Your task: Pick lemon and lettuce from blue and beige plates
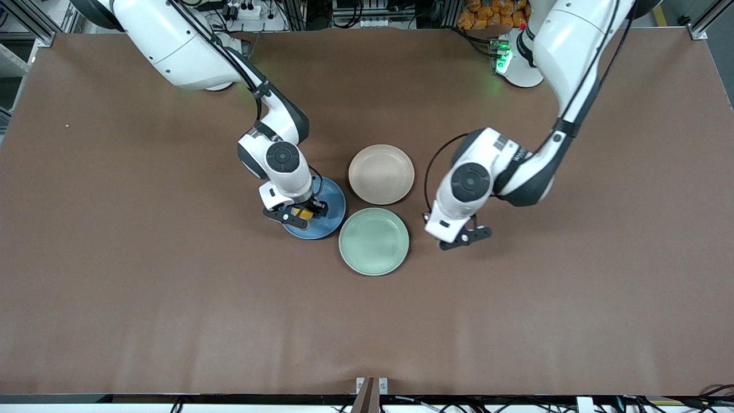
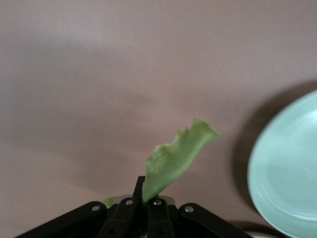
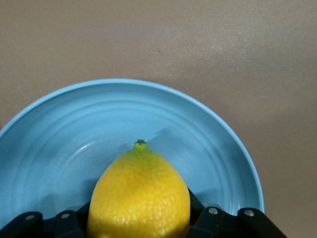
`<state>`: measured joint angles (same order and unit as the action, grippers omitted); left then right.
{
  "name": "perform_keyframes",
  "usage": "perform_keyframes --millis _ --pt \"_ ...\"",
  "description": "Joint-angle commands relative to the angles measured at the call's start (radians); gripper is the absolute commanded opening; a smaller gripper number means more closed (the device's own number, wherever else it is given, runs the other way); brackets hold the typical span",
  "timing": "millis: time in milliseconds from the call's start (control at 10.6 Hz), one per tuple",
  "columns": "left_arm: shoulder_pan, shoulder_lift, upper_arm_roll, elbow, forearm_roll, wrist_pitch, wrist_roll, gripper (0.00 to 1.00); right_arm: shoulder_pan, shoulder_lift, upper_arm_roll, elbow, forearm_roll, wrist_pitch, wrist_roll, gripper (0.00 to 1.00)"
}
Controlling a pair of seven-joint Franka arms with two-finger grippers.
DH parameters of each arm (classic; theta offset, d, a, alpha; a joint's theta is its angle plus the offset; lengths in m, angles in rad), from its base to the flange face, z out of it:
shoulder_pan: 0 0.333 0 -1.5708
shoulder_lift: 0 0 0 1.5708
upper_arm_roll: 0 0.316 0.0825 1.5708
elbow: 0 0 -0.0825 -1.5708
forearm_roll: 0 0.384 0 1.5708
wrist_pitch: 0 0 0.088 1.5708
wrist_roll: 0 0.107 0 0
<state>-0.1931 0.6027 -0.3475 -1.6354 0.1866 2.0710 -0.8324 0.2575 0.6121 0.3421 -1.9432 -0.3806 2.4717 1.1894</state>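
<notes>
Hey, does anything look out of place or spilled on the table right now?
Nothing stands out. The right gripper is shut on the lemon over the blue plate, and the left gripper is shut on the lettuce.

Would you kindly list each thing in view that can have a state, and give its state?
lemon: gripped, over the blue plate
lettuce: held above the table, off its plate
blue plate: under the lemon
beige plate: empty
mint-green plate: empty
right claw: shut on the lemon
left claw: shut on the lettuce, beside the mint-green plate
</notes>
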Motion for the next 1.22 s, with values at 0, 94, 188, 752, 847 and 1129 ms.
perform_keyframes --millis 0,94,188,752,847,1129 --pt "0.09 -0.012 -0.004 0.003 0.027 -0.019 0.152 0.0 -0.017 -0.038 0.011 0.004 -0.028 -0.031 0.007 0.26" --pt "0.115 -0.005 0.005 0.012 0.028 -0.019 0.214 0.0 -0.026 -0.052 0.011 0.006 -0.024 -0.043 -0.007 0.26" --pt "0.129 0.005 0.022 0.017 0.046 -0.016 0.286 0.0 -0.029 -0.067 0.011 0.004 -0.017 -0.046 -0.026 0.26" --pt "0.181 0.068 0.056 0.045 0.12 0.046 0.361 0.76 -0.096 -0.224 -0.021 -0.002 0.189 -0.262 -0.4 0.26" --pt "0.179 0.068 0.056 0.043 0.122 0.063 0.362 1.0 -0.101 -0.244 -0.044 -0.005 0.204 -0.286 -0.448 0.26" --pt "0.185 0.062 0.056 0.043 0.114 0.064 0.36 1.0 -0.11 -0.303 -0.112 -0.037 0.259 -0.31 -0.63 0.26"
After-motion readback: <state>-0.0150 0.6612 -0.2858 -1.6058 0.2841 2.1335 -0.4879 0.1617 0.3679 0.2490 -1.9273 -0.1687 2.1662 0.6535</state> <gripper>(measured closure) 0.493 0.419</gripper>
